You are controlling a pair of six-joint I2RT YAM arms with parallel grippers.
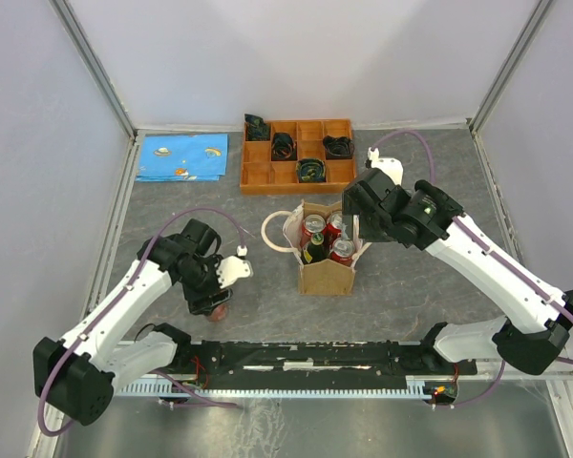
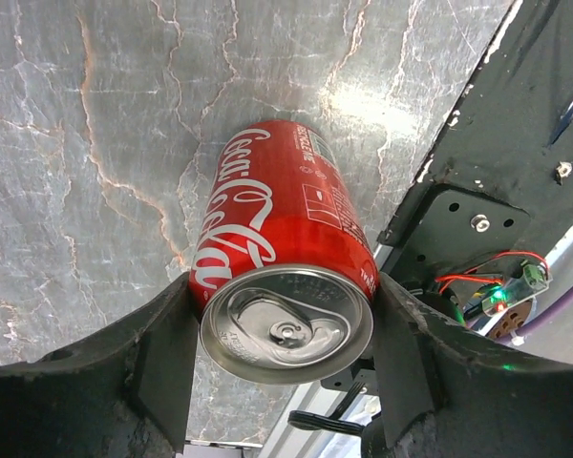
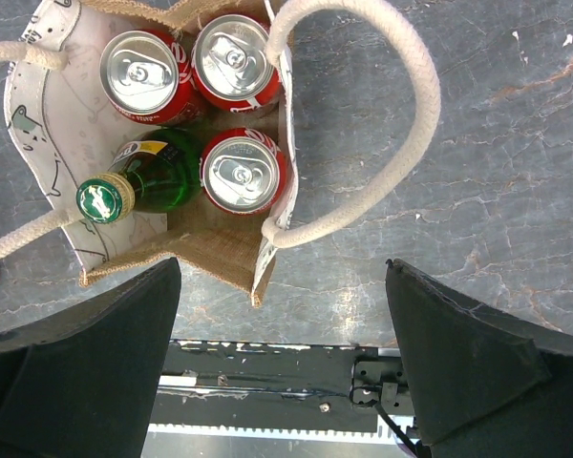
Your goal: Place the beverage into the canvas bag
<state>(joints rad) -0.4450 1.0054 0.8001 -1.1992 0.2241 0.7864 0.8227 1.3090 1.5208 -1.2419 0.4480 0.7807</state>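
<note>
We see the left pincer (image 2: 282, 320) clenched on a cola can (image 2: 277, 219), one finger against each side. The can is upright over the grey desk (image 2: 95, 143), near the front edge and well left of the canvas bag (image 3: 43, 134). The right pincer (image 3: 282, 277) hangs released, jaws wide, above the bag's right edge. Inside the bag stand three cans (image 3: 244, 172) and a green bottle (image 3: 148, 186). An orange tray (image 1: 253, 179) sits beyond.

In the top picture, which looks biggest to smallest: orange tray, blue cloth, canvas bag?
1. orange tray.
2. canvas bag.
3. blue cloth.
</note>
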